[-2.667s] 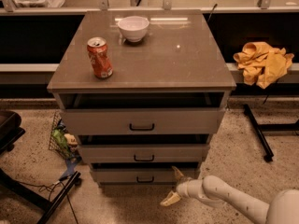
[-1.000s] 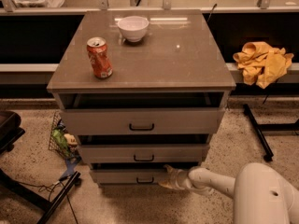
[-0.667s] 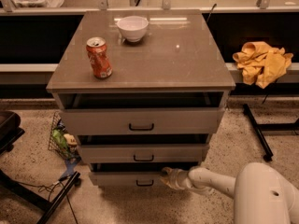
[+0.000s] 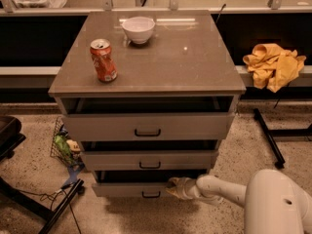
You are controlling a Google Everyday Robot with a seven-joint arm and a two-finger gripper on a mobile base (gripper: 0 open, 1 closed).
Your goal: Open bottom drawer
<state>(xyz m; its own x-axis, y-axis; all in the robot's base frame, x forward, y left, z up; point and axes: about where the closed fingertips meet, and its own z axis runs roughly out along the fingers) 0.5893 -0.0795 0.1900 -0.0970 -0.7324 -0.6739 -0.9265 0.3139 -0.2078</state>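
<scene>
At lower centre the gripper (image 4: 176, 187) met the top edge of the bottom drawer (image 4: 122, 189), grip unreadable; an outward pull seemed next.

"How many drawers (image 4: 146, 126)?"
"Three. One end effector (image 4: 176, 187), at the bottom drawer's (image 4: 122, 190) top edge."
"On the desk (image 4: 195, 62)?"
"One can (image 4: 103, 60), one bowl (image 4: 138, 29)."
"Elsewhere?"
"One yellow cloth (image 4: 273, 65) on the ledge, one wire basket (image 4: 62, 147) on the floor."

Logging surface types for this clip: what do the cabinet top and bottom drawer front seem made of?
Cabinet top: probably glossy laminate, mirroring the lights. Bottom drawer: maybe painted wood or metal, flat matte grey-beige. The gripper sits at its upper edge.
</scene>
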